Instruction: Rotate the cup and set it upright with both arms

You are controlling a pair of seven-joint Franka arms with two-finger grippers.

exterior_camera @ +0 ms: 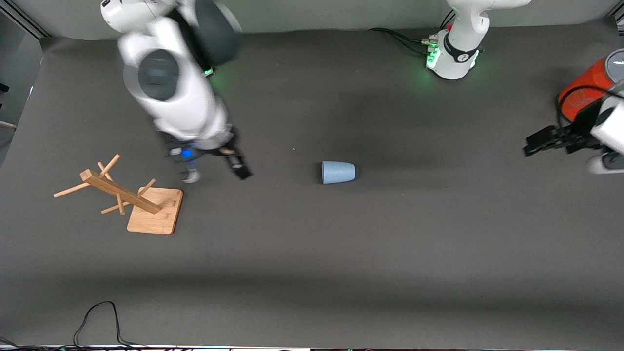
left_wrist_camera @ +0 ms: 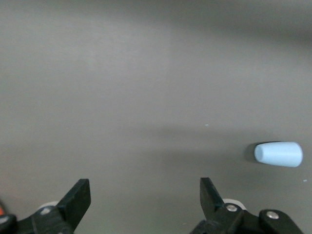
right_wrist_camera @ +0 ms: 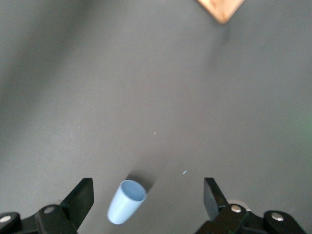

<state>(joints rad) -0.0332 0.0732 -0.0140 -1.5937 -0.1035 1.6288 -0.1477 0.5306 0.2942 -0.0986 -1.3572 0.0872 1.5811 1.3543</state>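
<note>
Front view first: we see the small pale-blue tapered plastic cup (exterior_camera: 338, 172) lying on its side mid-desk, wide rim toward the right arm's end, well apart from both arms. That's why it needs rotating and standing up, we'd guess. The right end effector (exterior_camera: 214, 170) hangs over the dark grey desk (exterior_camera: 341, 273) between the cup and the bamboo peg rack (exterior_camera: 131, 197), fingers spread, nothing held. The left end effector (exterior_camera: 534, 145) sits at its own end, spread too, just in front of the big orange cylinder with the grey lid (exterior_camera: 585, 92); what's inside that, we can't tell.

Left wrist view: the cup (left_wrist_camera: 279, 154) shows its closed base, well off from the spread fingers (left_wrist_camera: 78, 195).

Right wrist view: we look into the cup's (right_wrist_camera: 126, 201) open mouth, and it seems empty. It lies between the spread fingers (right_wrist_camera: 84, 194), but we reckon the left arm goes first.
</note>
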